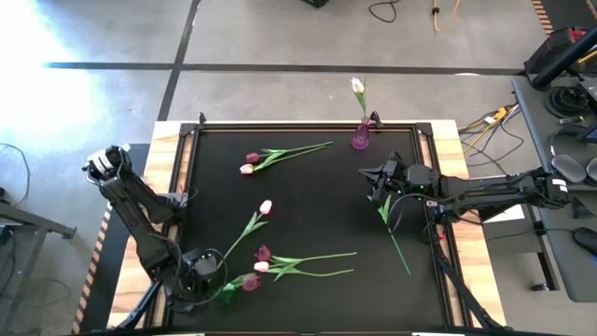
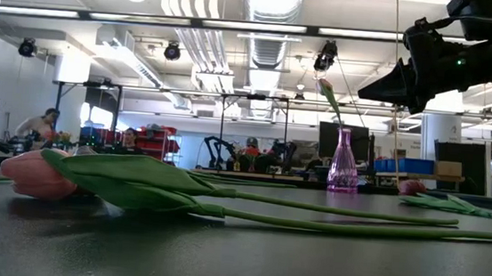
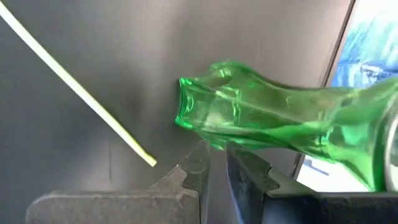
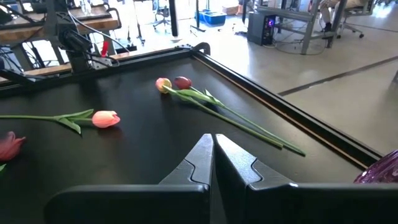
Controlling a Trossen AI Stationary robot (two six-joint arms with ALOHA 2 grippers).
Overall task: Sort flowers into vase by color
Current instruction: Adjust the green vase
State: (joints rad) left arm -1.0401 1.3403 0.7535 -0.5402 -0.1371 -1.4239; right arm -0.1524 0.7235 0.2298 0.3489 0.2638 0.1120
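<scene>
Black tabletop (image 1: 317, 201) | right claw (image 1: 376, 179) together, a green stem (image 1: 396, 233) lying below it, long axis toward near edge | purple vase (image 1: 360, 138) just beyond it | left claw (image 1: 201, 280) nearly together beside fallen green vase (image 1: 227, 292).

Glossy green glass vase (image 3: 273, 121), matt blk tabletop (image 1: 317, 219).

One pale tulip (image 1: 357, 87) stands upright in the purple vase (image 1: 360, 138) beyond my right tool (image 1: 376, 177). A stem (image 1: 396, 233) lies below that tool. A green vase (image 1: 227, 292) with a magenta tulip (image 1: 250, 282) lies beside my left tool (image 1: 191, 280). Remaining tulips (image 1: 280, 157) lie flat on the worktop (image 1: 317, 201).
</scene>
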